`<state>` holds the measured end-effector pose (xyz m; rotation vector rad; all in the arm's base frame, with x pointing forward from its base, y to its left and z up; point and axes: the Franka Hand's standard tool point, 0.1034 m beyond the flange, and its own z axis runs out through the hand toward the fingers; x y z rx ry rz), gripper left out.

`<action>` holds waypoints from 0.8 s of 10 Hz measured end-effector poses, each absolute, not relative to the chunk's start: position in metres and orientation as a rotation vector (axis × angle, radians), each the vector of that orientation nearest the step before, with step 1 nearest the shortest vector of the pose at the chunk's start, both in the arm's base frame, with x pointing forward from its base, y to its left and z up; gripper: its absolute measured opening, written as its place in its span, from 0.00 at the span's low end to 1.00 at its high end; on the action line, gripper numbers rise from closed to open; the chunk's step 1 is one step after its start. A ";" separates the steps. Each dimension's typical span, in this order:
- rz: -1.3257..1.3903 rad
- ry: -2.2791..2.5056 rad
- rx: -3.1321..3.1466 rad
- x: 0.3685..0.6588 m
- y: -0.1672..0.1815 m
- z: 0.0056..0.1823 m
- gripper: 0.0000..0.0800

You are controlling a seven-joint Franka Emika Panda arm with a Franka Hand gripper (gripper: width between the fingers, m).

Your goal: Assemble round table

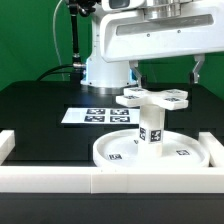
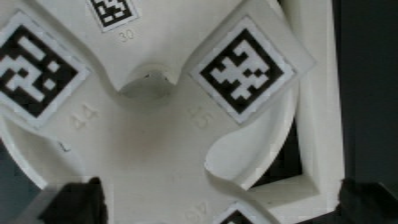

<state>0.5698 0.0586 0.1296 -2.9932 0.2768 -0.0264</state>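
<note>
Cross-shaped piece (image 2: pixel 169 120) atop post (image 1: pixel 151 125) on disc (image 1: pixel 196 156) | beneath jaws | jaws apart, empty

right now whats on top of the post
The cross-shaped piece sits on top of the post, which stands upright on the round disc. The joint between cross and post can be seen in the side view.

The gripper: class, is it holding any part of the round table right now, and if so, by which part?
Nothing is visibly held. The gripper sits above the cross-shaped piece, its dark fingertips beside the piece's edge; contact cannot be told.
</note>
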 end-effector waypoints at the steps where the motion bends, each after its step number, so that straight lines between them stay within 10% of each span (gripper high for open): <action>1: -0.040 0.099 -3.010 0.570 0.057 0.129 0.81; 8: -0.056 -0.856 -2.960 0.569 0.050 0.125 0.81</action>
